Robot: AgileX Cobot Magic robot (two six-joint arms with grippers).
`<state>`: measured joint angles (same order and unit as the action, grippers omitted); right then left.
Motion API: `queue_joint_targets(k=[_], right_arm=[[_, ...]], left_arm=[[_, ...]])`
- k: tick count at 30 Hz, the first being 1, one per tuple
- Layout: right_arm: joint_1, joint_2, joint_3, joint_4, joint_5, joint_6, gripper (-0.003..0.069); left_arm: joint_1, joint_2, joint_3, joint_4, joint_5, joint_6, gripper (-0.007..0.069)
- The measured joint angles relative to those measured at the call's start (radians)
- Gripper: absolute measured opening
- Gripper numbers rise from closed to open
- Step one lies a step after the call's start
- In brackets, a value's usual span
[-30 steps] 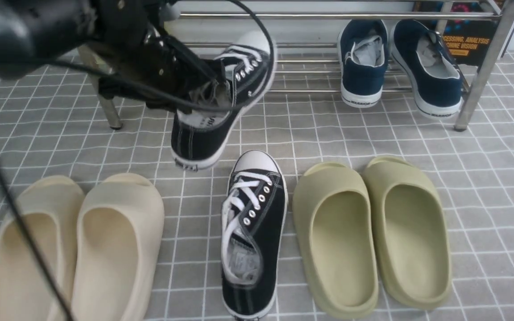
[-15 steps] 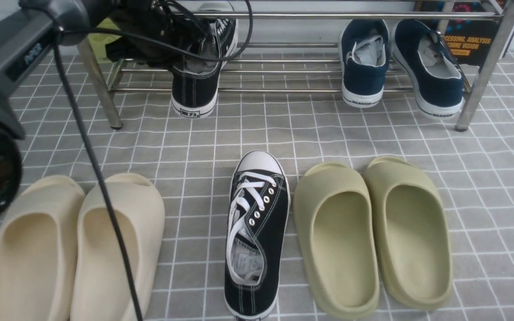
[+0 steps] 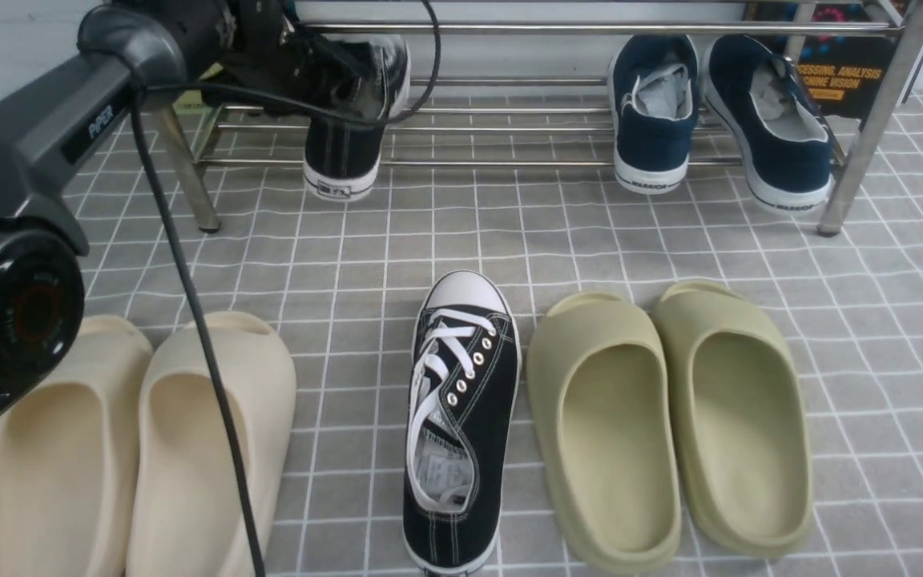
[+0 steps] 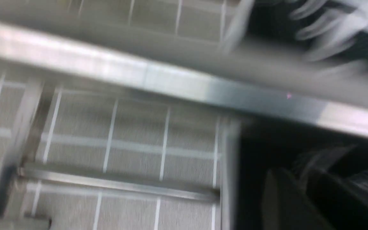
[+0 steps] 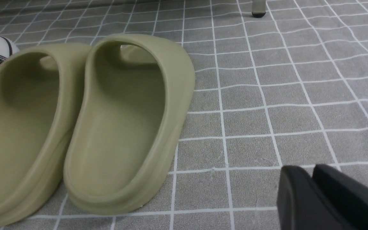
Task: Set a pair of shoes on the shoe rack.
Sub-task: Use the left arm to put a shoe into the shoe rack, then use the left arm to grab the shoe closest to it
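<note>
**One black sneaker on the rack, its partner waiting on the floor**

The left claw (image 3: 340, 76) reaches into the low steel shoe rack (image 3: 558, 163), buried among its own cables at the mouth of the first black sneaker (image 3: 341, 156). That shoe sits directly under the claw, toe pointing into the rack and white heel overhanging the front bar. Whether the claw's fingers are spread or pinching the collar cannot be told: the front view hides them and the wrist view is a blur.

The second black sneaker (image 3: 461, 417) lies well apart from the left claw, nearer the camera and to its right, flat on the tiled mat (image 3: 590, 240) with its toe toward the rack. Olive slides (image 3: 670, 417) lie just beside it on the side away from the claw; cream slides (image 3: 141, 449) lie near its other side. Navy sneakers (image 3: 652, 120) occupy the rack far to the claw's right.

The right claw (image 5: 310, 179) hovers low over bare mat with nothing between its fingers, the olive slides beside it. How far its fingers are parted is unclear.

The floor sneaker is probably light, with soft canvas that buckles when squeezed (the rubber sole and toe cap are stiffer). The heel collar or the side wall at the opening looks the best hold. Loose white laces could snag on the bars.
</note>
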<state>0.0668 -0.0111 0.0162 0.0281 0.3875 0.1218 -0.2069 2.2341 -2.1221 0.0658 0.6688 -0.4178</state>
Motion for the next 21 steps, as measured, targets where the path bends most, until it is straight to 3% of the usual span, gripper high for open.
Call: queue_joint_targets(k=[2, 6, 11, 14, 17, 21], right_arm=[[0.000, 0.000, 0.000, 0.000, 0.000, 0.000, 0.0107], [0.000, 0.000, 0.000, 0.000, 0.000, 0.000, 0.0111], [0.000, 0.000, 0.000, 0.000, 0.000, 0.000, 0.0115], [0.000, 0.000, 0.000, 0.000, 0.000, 0.000, 0.0120], [0.000, 0.000, 0.000, 0.000, 0.000, 0.000, 0.0123], [0.000, 0.000, 0.000, 0.000, 0.000, 0.000, 0.0129]], left_arm=[[0.000, -0.002, -0.002, 0.001, -0.006, -0.001, 0.0260], [0.000, -0.044, -0.003, -0.001, 0.102, 0.000, 0.0385], [0.000, -0.153, -0.008, -0.005, 0.329, 0.035, 0.0410], [0.000, -0.228, -0.015, -0.049, 0.515, 0.114, 0.0412], [0.000, -0.259, 0.000, -0.114, 0.559, 0.162, 0.0413], [-0.025, -0.335, 0.191, -0.301, 0.565, 0.241, 0.0413]])
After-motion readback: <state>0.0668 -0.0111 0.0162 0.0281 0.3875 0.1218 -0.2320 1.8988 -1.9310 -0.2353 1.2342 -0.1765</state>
